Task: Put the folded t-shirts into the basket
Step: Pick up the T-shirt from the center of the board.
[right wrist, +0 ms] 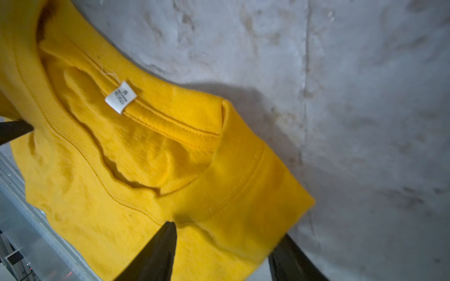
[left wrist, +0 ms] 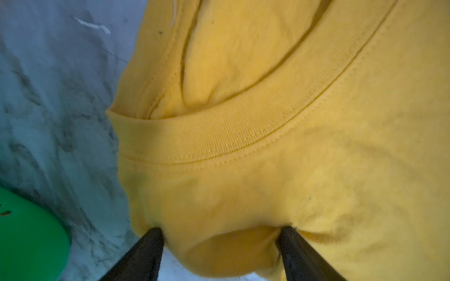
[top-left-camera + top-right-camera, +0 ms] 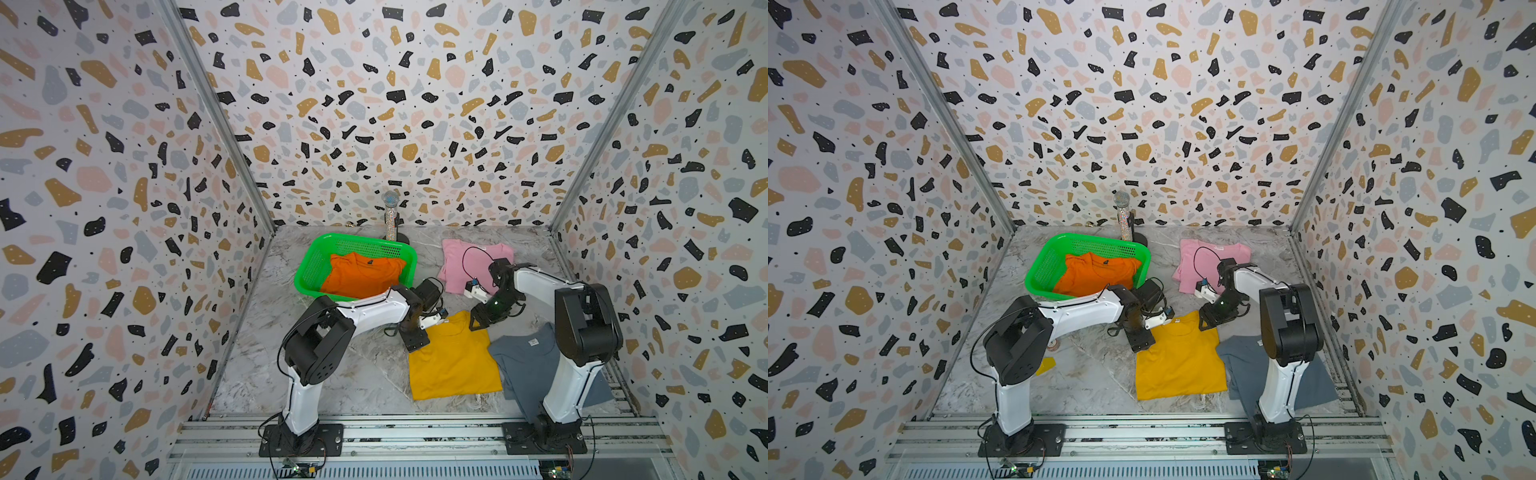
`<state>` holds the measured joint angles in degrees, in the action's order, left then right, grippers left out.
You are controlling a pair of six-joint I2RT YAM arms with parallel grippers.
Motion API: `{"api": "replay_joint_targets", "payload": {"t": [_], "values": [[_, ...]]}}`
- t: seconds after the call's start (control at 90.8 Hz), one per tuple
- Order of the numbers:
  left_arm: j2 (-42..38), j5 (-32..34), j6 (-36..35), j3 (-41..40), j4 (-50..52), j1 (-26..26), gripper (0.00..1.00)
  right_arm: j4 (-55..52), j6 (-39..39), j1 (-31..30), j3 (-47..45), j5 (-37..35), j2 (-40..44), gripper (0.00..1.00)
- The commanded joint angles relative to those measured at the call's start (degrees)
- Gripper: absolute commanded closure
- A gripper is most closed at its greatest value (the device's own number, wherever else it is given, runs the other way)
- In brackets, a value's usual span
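The mustard yellow t-shirt point(image 3: 453, 361) is lying flat on the marble table point(image 3: 332, 374), midway across and toward its near edge, with the collar end facing the far edge. Both arms are working at that collar end. The left gripper point(image 2: 220, 230) is standing with its jaws well apart, astride a bulge of cloth at the shirt's far left corner. The right gripper point(image 1: 227, 231) is likewise spread open over the far right corner, one finger on the cloth and the other at the fold's edge, so nothing is being pinched yet. The green basket point(image 3: 309, 266) is sitting toward the far left corner with the orange t-shirt point(image 3: 361, 276) already inside. The pink t-shirt point(image 3: 451, 253) is waiting near the far right corner. The grey-blue t-shirt point(image 3: 523, 357) is lying by the near right corner, partly under the right arm and just beside the yellow one. In my judgement the main danger is the jaws closing on the top layer only, which would be letting the fold fall open on the lift. Uneven lifting by the two arms could be skewing the shirt so that it catches the basket's rim. A dragging hem might also be disturbing the grey-blue neighbour.
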<state>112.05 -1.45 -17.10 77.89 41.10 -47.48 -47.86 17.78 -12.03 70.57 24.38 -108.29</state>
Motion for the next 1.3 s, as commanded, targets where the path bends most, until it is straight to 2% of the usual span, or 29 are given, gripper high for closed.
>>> {"api": "replay_joint_targets", "payload": {"t": [0.0,0.154,0.308,0.429,0.617,0.661,0.727,0.947,1.288], "values": [[1.7,-2.1,1.6,1.0,1.1,-0.2,0.23,0.2,-0.4,-0.9,-0.8,-0.2,-1.3,0.37],[2.8,-4.3,3.3,-0.1,-0.5,-0.2,0.37,0.4,-0.6,-1.7,-0.9,0.4,-2.2,0.43],[2.6,-5.0,5.0,-2.1,-3.2,-0.2,0.56,0.8,-0.8,-2.2,-0.6,3.1,-2.4,0.55],[1.7,-4.9,6.2,-3.6,-5.4,-0.2,0.67,0.8,-0.5,-2.3,-0.3,6.2,-2.8,0.68],[-1.5,-4.9,7.0,-5.1,-8.1,0.2,0.86,1.2,0.0,-2.2,-0.1,7.3,-1.0,0.97],[-2.6,-5.2,7.1,-5.3,-8.5,0.4,0.91,1.9,0.0,-2.2,-0.6,7.3,0.3,1.00],[-4.4,-6.0,6.9,-5.4,-8.8,0.8,1.00,3.4,-0.1,-2.1,-1.5,6.9,2.8,1.00],[-10.9,-8.7,3.6,-4.9,-8.0,2.3,1.00,9.1,-0.8,-1.7,-5.7,7.3,13.6,1.00],[-19.0,-11.5,-7.4,-2.9,-2.5,5.0,1.00,13.7,-2.5,-1.8,-6.5,11.8,25.2,1.00]]}}
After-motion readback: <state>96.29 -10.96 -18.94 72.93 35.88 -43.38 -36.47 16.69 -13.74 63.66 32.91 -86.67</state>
